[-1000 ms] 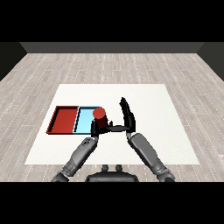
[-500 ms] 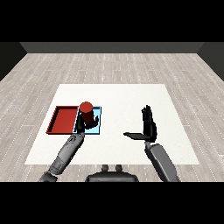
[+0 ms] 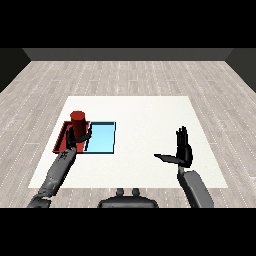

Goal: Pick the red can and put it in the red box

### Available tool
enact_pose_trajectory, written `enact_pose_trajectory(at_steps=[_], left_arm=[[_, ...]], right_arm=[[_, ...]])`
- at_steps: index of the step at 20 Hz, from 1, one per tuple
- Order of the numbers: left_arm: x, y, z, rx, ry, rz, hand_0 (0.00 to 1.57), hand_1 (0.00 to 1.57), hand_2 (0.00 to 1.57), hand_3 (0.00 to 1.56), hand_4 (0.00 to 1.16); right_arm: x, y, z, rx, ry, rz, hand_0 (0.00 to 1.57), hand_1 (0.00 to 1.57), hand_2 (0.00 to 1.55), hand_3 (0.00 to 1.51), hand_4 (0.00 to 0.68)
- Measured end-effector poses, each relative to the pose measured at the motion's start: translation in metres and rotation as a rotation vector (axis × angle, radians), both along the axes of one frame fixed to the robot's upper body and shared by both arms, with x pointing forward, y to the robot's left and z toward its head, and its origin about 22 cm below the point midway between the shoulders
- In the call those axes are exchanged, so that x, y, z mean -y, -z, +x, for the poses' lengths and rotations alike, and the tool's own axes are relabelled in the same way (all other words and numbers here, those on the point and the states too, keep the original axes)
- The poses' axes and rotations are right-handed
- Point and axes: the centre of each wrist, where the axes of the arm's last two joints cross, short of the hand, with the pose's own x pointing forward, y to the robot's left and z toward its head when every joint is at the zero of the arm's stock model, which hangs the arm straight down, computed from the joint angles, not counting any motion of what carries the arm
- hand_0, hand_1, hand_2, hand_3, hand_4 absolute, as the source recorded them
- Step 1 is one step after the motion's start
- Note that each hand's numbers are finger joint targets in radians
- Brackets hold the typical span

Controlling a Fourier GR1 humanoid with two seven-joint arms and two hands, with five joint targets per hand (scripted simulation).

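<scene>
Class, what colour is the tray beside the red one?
Light blue tray, clearest in the head view.

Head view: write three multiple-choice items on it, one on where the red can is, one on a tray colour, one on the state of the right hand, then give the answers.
1. Where is the red can?
A. over the red tray, held by the left hand
B. over the light blue tray
C. on the bare table beside the right hand

2. Which colour is the tray lying nearer the right hand?
A. red
B. light blue
C. green

3. How is the right hand?
A. curled round the can
B. a closed fist on the table
C. open, fingers straight, holding nothing

Answers: 1 A, the can stands above the red tray with the left hand at its base. 2 B, the light blue tray lies on the right side of the pair. 3 C, its fingers point up and the thumb sticks out sideways.
</scene>
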Motion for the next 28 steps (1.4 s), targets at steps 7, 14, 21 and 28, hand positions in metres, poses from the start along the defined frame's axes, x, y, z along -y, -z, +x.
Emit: enact_pose_trajectory(at_steps=[7,14,21,28], left_arm=[[-0.048,0.012,0.026,-0.161,-0.114,0.08,1.57,1.57,1.56,1.49,1.06],[-0.051,0.038,0.033,-0.346,-0.207,0.118,0.69,0.69,0.72,0.49,0.74],[-0.066,0.06,0.015,-0.57,-0.312,0.101,0.89,0.89,0.88,0.34,0.68],[-0.087,0.061,0.005,-0.684,-0.359,0.022,0.0,0.0,0.0,0.0,0.0]], right_arm=[[0.01,0.012,0.012,-0.053,0.058,-0.03,0.0,0.0,0.0,0.0,0.0],[0.009,0.029,0.031,-0.083,0.052,-0.009,0.0,0.0,0.0,0.0,0.0],[0.017,0.037,0.043,-0.081,0.062,-0.006,0.0,0.0,0.0,0.0,0.0],[0.02,0.036,0.053,-0.072,0.064,0.002,0.0,0.0,0.0,0.0,0.0]])
